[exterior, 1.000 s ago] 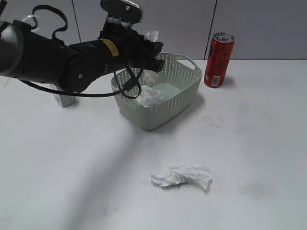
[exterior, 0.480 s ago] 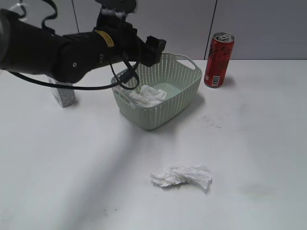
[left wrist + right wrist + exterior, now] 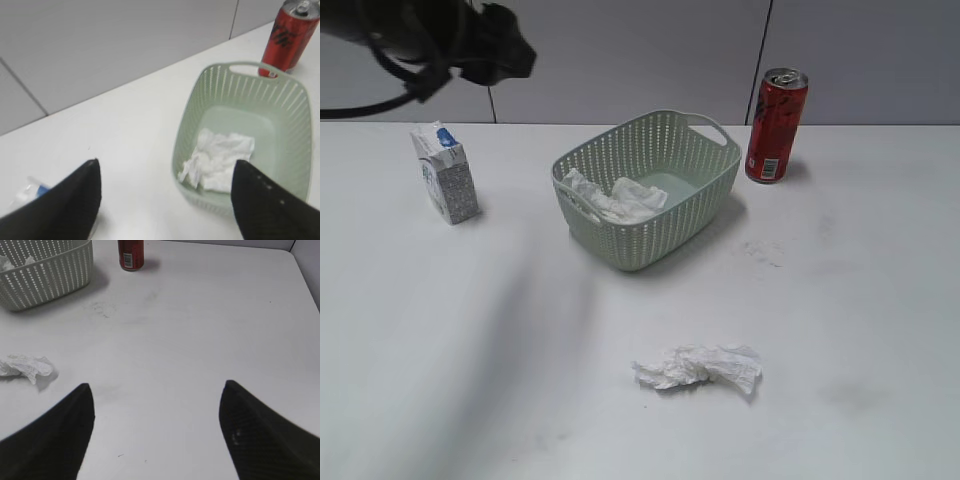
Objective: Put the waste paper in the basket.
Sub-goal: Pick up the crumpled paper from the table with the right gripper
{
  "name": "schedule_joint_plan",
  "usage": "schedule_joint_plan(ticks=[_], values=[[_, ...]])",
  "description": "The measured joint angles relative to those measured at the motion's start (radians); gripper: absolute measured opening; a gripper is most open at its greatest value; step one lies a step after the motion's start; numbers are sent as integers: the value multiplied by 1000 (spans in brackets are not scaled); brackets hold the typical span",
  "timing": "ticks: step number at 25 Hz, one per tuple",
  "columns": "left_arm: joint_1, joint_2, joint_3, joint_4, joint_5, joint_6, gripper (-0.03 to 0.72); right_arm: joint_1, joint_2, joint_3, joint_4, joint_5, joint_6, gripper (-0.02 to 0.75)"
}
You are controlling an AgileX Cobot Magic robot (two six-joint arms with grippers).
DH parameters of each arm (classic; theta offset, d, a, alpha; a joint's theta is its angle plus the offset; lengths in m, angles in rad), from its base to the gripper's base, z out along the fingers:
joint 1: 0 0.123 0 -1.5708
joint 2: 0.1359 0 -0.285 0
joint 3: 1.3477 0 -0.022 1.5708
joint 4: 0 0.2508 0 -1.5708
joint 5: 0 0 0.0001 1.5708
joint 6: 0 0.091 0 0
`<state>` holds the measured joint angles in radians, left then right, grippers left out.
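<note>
Left gripper [image 3: 165,200] has withdrawn from over the basket [image 3: 650,245] to frame upper left, fingers spread, empty. Paper in basket [image 3: 620,198]; one waste paper wad [image 3: 700,367] remains lower centre. Right gripper [image 3: 155,430] also spread, empty.

white table [image 3: 840,300] | grey panelled wall [image 3: 640,50] | soft light

Open worktop [image 3: 840,300] surrounds the loose waste paper [image 3: 700,367] on every side, nothing near it. The basket [image 3: 650,240] stands behind it, mouth unobstructed from above, with paper lying inside. A red can [image 3: 776,125] rises just right of the basket's rim; a small carton [image 3: 445,173] stands well apart on the left
</note>
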<state>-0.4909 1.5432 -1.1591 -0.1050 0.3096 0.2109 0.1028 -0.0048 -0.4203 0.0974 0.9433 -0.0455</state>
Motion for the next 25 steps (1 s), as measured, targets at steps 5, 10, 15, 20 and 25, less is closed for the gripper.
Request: schedule_joint_plan(ticks=[5, 10, 15, 20, 25], values=[[99, -155, 0, -1, 291, 0, 601, 0, 0, -2, -1, -10, 0, 587], [202, -280, 0, 6, 595, 0, 591, 0, 75, -28, 0, -82, 0, 587], [262, -381, 37, 27, 783, 0, 589, 0, 261, -65, 22, -185, 0, 587], [271, -500, 147, 28, 798, 0, 588, 0, 513, -153, 74, -218, -14, 587], [272, -632, 301, 21, 793, -6, 588, 0, 775, -292, 164, -207, -125, 587]])
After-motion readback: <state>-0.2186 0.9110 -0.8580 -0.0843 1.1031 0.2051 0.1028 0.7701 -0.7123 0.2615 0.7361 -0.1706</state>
